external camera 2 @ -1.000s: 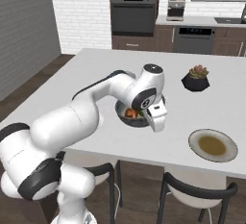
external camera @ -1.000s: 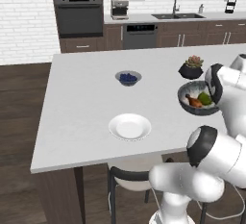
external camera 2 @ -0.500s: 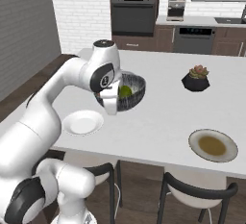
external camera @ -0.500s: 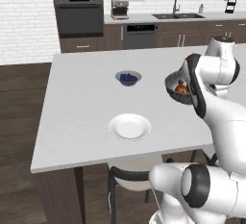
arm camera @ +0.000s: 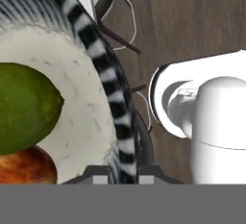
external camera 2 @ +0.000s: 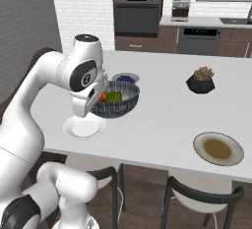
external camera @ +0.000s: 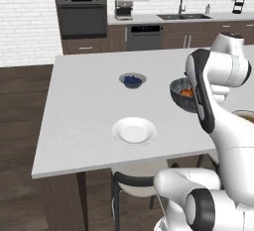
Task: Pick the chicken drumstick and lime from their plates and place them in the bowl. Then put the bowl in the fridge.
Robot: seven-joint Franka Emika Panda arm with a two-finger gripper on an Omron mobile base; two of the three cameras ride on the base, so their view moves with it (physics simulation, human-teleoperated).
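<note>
White island counter [external camera 2: 162,110] below me; my gripper [arm camera: 122,172] stays pinched on the rim of the bowl [external camera 2: 118,100], now swung up and leftward off the counter; lime [external camera 2: 114,96] and chicken drumstick [external camera 2: 102,97] ride inside, so only the fridge remains.

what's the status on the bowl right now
End effector shut on the bowl rim, bowl lifted off the counter. Lime and chicken drumstick inside. White plate below, nothing blocking.

Bowl [arm camera: 91,122] glazed ceramic, speckled inside – lime [arm camera: 24,105] matt, faintly pebbled – counter [external camera: 89,111] smooth, matt
</note>
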